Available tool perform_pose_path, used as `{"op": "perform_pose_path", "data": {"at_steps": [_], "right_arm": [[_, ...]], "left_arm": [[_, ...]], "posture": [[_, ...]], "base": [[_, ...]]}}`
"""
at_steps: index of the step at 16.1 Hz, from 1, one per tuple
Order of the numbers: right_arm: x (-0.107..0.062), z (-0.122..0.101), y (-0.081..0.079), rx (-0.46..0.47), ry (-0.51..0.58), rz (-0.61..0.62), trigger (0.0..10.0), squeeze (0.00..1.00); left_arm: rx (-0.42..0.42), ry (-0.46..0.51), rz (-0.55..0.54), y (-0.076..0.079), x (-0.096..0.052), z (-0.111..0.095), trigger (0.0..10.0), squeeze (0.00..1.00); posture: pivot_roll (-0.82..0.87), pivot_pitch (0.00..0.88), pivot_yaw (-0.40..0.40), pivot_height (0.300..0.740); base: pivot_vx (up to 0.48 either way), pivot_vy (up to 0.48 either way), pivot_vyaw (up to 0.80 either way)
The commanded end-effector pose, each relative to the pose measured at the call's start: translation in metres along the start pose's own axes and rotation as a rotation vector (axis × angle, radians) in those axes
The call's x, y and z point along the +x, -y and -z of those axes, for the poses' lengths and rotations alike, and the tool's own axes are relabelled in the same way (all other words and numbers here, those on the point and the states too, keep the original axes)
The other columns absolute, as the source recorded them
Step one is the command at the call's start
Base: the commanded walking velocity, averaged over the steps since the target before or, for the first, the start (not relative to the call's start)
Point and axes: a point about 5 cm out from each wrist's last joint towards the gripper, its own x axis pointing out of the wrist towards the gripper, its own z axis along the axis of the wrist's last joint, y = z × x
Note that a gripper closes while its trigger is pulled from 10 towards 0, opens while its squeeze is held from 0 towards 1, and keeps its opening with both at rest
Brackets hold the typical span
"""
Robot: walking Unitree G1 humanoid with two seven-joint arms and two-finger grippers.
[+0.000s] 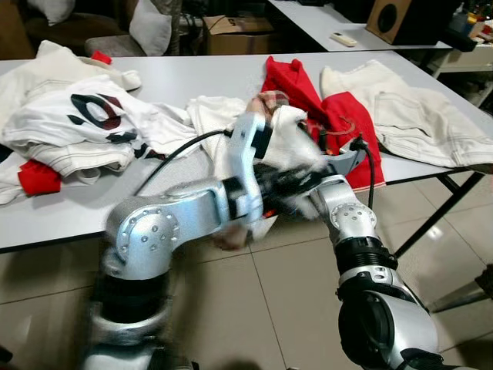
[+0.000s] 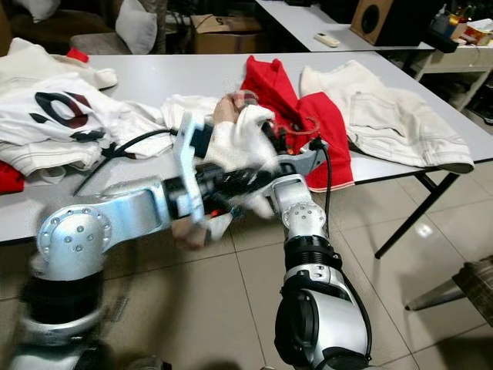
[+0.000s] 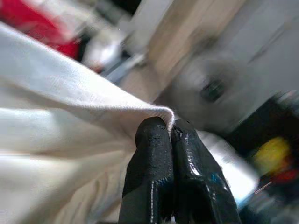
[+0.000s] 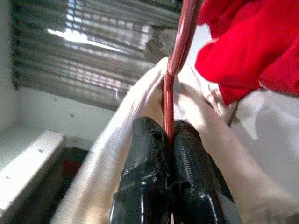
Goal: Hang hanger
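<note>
Right wrist view, right gripper (image 4: 168, 135) clamping red hanger (image 4: 180, 51), left gripper (image 3: 169, 128) pinching white garment (image 3: 60, 121)

One grey table (image 1: 192, 77) stands in front, with a second table (image 1: 323, 19) far behind it, and two silver arms, the left arm (image 1: 177, 212) and the right arm (image 1: 350, 223), reach over its near edge. On it lie two red garments: a large one (image 1: 339, 116) right of centre and a small piece (image 1: 37, 177) at the near left. One printed white shirt (image 1: 69, 116) lies at the left, one pair of cream trousers (image 1: 408, 108) at the far right, and one cardboard box (image 1: 239, 32) stands far behind.
</note>
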Motion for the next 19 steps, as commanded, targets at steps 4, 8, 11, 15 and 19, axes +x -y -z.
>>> {"op": "perform_pose_path", "data": {"at_steps": [4, 8, 11, 15, 19], "right_arm": [[0.008, 0.027, -0.022, 0.068, -0.033, -0.082, 10.0, 0.0], [0.009, 0.027, -0.023, 0.067, -0.037, -0.084, 10.0, 0.0], [0.009, 0.02, -0.018, -0.012, -0.016, -0.039, 10.0, 0.0], [0.011, 0.013, -0.019, -0.024, -0.033, -0.051, 10.0, 0.0], [0.012, 0.008, -0.021, -0.057, -0.03, -0.067, 10.0, 0.0]], "left_arm": [[0.033, -0.002, 0.005, 0.008, 0.004, 0.002, 10.0, 0.0], [0.065, 0.002, 0.111, 0.022, 0.004, 0.001, 10.0, 1.0], [0.24, -0.179, 0.08, 0.02, -0.01, 0.017, 10.0, 1.0], [0.261, -0.151, 0.113, 0.025, -0.017, 0.013, 10.0, 1.0], [0.317, -0.152, 0.089, 0.017, -0.029, 0.011, 10.0, 1.0]], "posture": [[0.04, 0.0, -0.095, 0.74], [0.04, 0.0, -0.096, 0.74], [0.04, 0.0, -0.097, 0.74], [0.04, 0.0, -0.098, 0.74], [0.04, 0.0, -0.097, 0.74]], "base": [[0.0, 0.0, 0.0], [0.0, 0.0, 0.0], [0.0, 0.0, 0.0], [0.0, 0.0, 0.0], [0.0, 0.0, 0.0]]}}
